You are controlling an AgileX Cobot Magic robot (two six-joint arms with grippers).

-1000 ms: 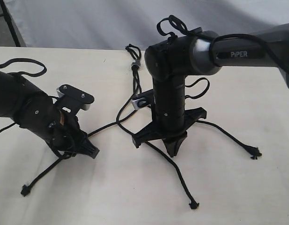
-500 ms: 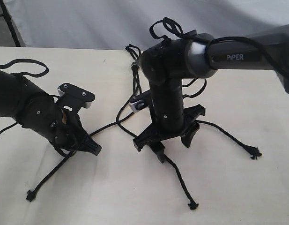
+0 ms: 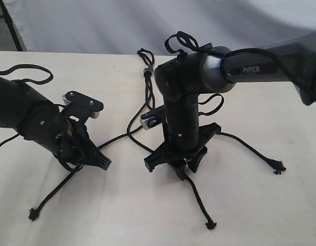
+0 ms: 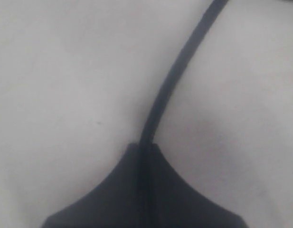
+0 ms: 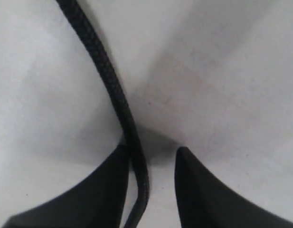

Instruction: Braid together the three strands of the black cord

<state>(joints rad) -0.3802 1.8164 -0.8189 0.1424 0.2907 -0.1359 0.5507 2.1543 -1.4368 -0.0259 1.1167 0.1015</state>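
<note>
The black cord lies on the pale table with its loop and grey band (image 3: 147, 70) at the far side, and three strands fan toward the near edge. My left gripper (image 3: 95, 162) (image 4: 146, 146) is shut on the left strand (image 4: 177, 66), whose knotted end (image 3: 33, 213) rests on the table. My right gripper (image 3: 185, 168) (image 5: 151, 153) stands open just above the table, straddling the middle strand (image 5: 106, 71). That strand lies against one finger, unclamped, and its knot (image 3: 211, 224) lies nearer the front. The right strand (image 3: 255, 151) lies free, ending at a knot (image 3: 278, 167).
Thick black robot cables (image 3: 181, 40) loop over the left arm (image 3: 25, 68) and on top of the right arm. A grey backdrop (image 3: 96, 25) hangs behind the table's far edge. Bare tabletop lies between the strand ends.
My left gripper has shut on the left strand, and its knotted end shifted slightly. My right gripper let go of the middle strand, opened wide, then narrowed around it while shifting a little left.
</note>
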